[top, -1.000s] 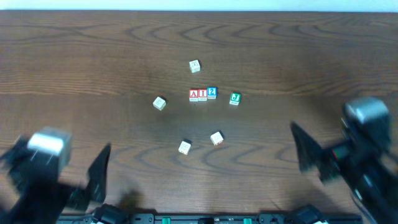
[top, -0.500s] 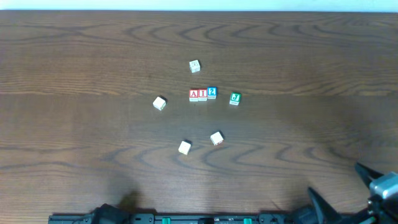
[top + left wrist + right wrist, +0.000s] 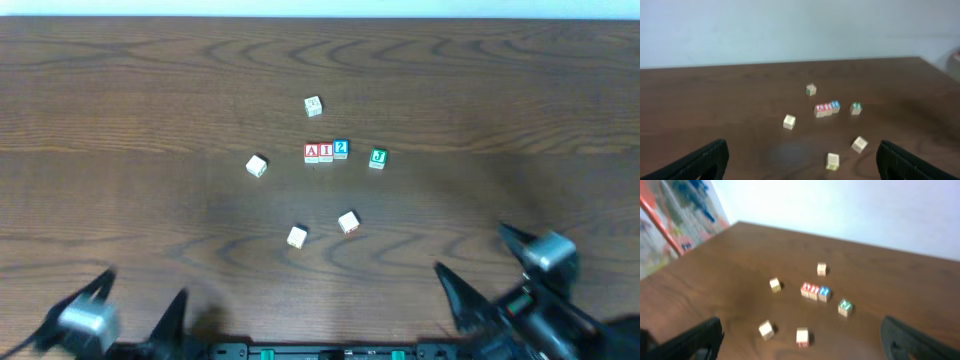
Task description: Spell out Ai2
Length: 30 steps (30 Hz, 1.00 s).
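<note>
The red "A" cube [image 3: 312, 152], the red "I" cube [image 3: 326, 152] and the blue "2" cube [image 3: 341, 149] stand touching in a row at the table's middle, reading A, I, 2 from left to right. The row also shows in the left wrist view [image 3: 825, 108] and the right wrist view [image 3: 815, 291]. My left gripper [image 3: 110, 305] is open and empty at the front left edge. My right gripper [image 3: 485, 265] is open and empty at the front right. Both are far from the cubes.
A green "J" cube [image 3: 377, 157] sits right of the row. Pale cubes lie behind the row [image 3: 313, 105], to its left [image 3: 256, 165], and in front [image 3: 297, 236] [image 3: 348, 222]. The dark wooden table [image 3: 120, 120] fills the view.
Both arms moved fast near the front edge: the left went out of view and came back, the right dropped to the corner and rose again. The cubes have not moved.
</note>
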Tool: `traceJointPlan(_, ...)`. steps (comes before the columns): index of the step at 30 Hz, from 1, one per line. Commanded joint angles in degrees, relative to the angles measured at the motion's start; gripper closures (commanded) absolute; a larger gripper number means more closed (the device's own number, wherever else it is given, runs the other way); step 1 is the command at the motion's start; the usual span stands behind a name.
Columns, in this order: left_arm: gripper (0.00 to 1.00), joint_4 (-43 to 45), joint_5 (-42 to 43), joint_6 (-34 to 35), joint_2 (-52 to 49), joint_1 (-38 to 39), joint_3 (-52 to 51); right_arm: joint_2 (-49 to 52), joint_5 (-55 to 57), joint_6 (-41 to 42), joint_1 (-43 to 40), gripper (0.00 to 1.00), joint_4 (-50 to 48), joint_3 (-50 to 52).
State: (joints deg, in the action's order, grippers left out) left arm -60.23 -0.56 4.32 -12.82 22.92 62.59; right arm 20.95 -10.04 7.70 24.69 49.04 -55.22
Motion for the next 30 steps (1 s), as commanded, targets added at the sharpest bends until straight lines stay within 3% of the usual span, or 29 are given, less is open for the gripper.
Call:
traceJointPlan(1, 0.05, 5.81, -0.04, 0.79, 0.24, -0.02, -9.57, 0.11, -4.04, -0.61, 0.37, 0.01, -7.96, 9.11)
traceJointPlan(7, 0.04, 30.8, -2.01, 3.58, 0.15, -0.04, -27.71, 0.74, -5.27, -3.1, 0.37, 0.01, -26.47, 23.85)
traceJointPlan(18, 0.05, 59.71, -7.91, 4.92, 0.13, -0.04, -54.34, 3.43, -4.5, -3.1, 0.37, 0.01, -45.09, 42.16)
traceJointPlan(23, 0.04, 64.17, -12.2, 4.92, 0.13, -0.04, -61.29, 5.33, 1.11, -3.06, 0.37, 0.01, -50.42, 48.33)
traceJointPlan(26, 0.05, 61.72, -12.15, 4.92, 0.09, -0.07, -62.34, 6.45, 3.43, 0.11, 0.37, 0.01, -56.59, 51.74)
traceJointPlan(30, 0.05, 59.63, -14.86, 4.92, 0.02, -0.11, -62.34, 7.17, 7.93, 4.83, 0.37, 0.01, -57.18, 54.64)
